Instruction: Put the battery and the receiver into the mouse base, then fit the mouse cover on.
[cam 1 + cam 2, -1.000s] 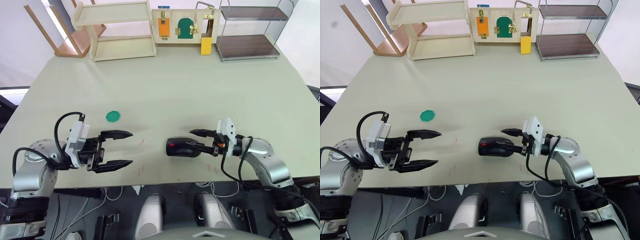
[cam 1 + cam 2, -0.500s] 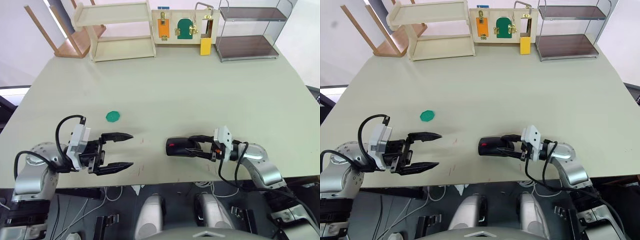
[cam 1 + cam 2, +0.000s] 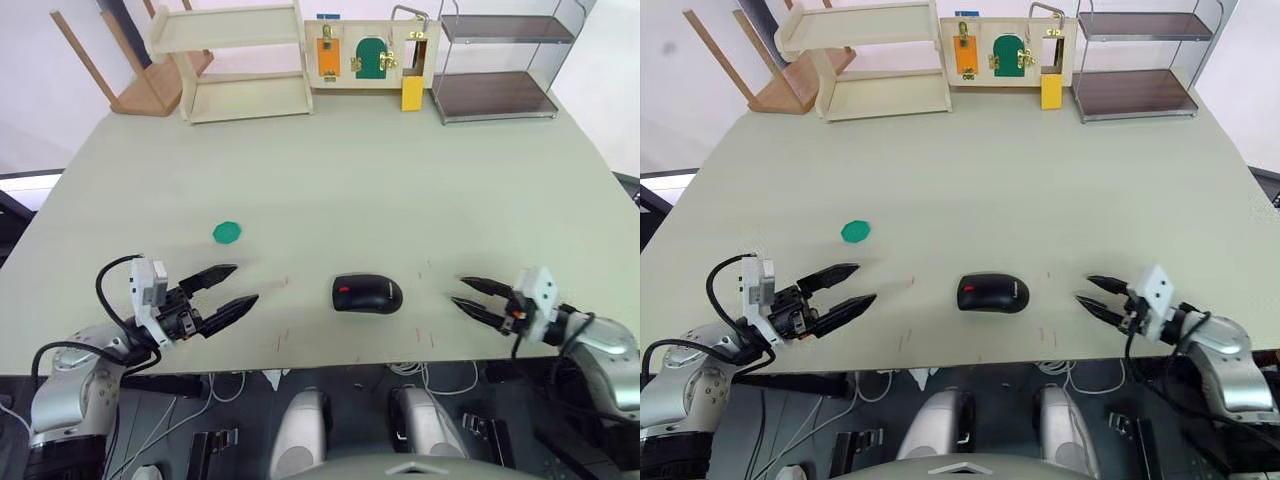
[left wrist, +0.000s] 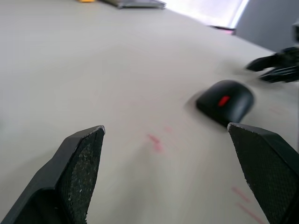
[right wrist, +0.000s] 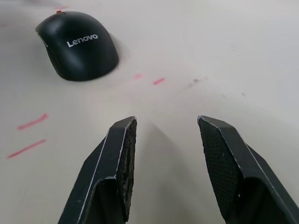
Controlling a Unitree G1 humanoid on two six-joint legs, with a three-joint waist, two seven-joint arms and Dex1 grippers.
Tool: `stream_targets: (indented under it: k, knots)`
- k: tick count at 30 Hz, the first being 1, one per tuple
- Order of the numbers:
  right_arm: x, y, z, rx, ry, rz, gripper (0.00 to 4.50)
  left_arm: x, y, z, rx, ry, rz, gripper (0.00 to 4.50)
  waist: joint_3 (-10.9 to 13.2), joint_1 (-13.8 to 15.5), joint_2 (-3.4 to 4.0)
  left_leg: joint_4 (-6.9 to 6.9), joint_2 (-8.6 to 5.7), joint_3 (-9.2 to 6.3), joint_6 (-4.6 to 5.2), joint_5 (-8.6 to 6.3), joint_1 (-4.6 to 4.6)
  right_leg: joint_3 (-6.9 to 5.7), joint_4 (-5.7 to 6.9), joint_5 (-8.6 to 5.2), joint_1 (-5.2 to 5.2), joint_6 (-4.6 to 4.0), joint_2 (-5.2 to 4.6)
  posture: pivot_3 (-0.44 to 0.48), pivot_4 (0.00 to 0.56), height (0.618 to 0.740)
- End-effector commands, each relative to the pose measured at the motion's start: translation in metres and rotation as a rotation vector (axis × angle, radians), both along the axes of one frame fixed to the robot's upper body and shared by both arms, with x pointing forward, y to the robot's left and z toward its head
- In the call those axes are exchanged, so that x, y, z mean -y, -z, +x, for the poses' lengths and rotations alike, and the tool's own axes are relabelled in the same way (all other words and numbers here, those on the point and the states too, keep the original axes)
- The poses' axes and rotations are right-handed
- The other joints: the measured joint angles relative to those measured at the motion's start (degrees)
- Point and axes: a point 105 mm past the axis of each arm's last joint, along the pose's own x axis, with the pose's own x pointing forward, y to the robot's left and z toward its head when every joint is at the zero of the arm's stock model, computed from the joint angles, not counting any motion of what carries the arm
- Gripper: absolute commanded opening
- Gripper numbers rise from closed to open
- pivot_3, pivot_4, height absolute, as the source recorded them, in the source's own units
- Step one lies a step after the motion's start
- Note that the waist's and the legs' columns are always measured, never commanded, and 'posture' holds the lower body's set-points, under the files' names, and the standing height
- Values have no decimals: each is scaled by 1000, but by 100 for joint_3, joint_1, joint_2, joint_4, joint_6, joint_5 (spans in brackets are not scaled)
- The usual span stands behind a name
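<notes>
Right gripper (image 3: 471,297) now back off the mouse cover (image 3: 367,293) — both grippers empty, fingers apart, left gripper (image 3: 232,290) well clear

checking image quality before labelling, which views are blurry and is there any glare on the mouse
Left wrist view: the mouse and the right gripper behind it look soft, while the left gripper's fingers look sharper. Right wrist view: mouse lettering reads crisp, slight sheen. Left eye view: even light, faint shadow under the mouse.

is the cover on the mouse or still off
On. The mouse sits closed on the table, its smooth black cover over it, no recesses showing.
</notes>
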Motion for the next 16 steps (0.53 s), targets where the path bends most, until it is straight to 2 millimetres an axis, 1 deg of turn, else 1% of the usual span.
stream_targets:
  k: [1, 2, 3, 5, 8, 10, 12, 16]
  knots:
    - [20, -12, -4, 38, 48, 9, 2721, -6, -3, -3, 26, -54, 65, 4500, 0, 0, 0, 0, 0, 2, 0, 0, 0, 2, -1, 0, 0, 0, 0, 0, 150, 740]
    - [27, -11, -7, 29, 63, 12, 3050, -9, 2, -3, 20, -86, 102, 4500, 0, 0, 0, -1, 0, 3, 0, 0, -2, 3, -2, 0, -1, -1, -1, 0, 150, 740]
    - [34, -11, -8, 24, 87, 16, 3567, -14, 7, -4, 13, -123, 141, 4500, 0, 0, 0, -1, -1, 4, 0, 0, -3, 4, -4, 1, 0, -1, -1, 0, 150, 740]
    - [43, -12, -10, 25, 120, 28, 4463, -17, 12, -7, 13, -142, 169, 4500, 0, -2, -1, -3, -4, 11, 0, -1, -3, 10, -6, 8, -1, -15, -6, 0, 150, 740]
    - [56, -11, -12, 15, 173, 64, 4463, -18, 15, -11, 5, -154, 173, 4500, 0, -1, -2, -2, -3, 11, 0, -1, -2, 9, -7, 7, -1, -9, -6, 0, 150, 740]
    - [66, -6, -17, 2, 201, 66, 4463, -21, 15, -11, 13, -168, 183, 4500, 0, 4, -1, -1, -2, 9, 0, -1, 2, 9, -3, 0, -1, 2, -4, 0, 150, 740]
    - [71, -1, -21, -7, 205, 57, 4463, -24, 15, -12, 19, -185, 193, 4500, 0, 17, -1, -2, -2, 8, 0, -1, 1, 8, -4, -1, -1, 2, -4, 0, 150, 740]
    - [77, -2, -20, 14, 229, 56, 4463, -27, 17, -14, 35, -197, 232, 4500, 0, 2, -1, -1, -2, 13, 0, -1, 0, 11, -5, 0, -1, 1, -5, 0, 150, 740]
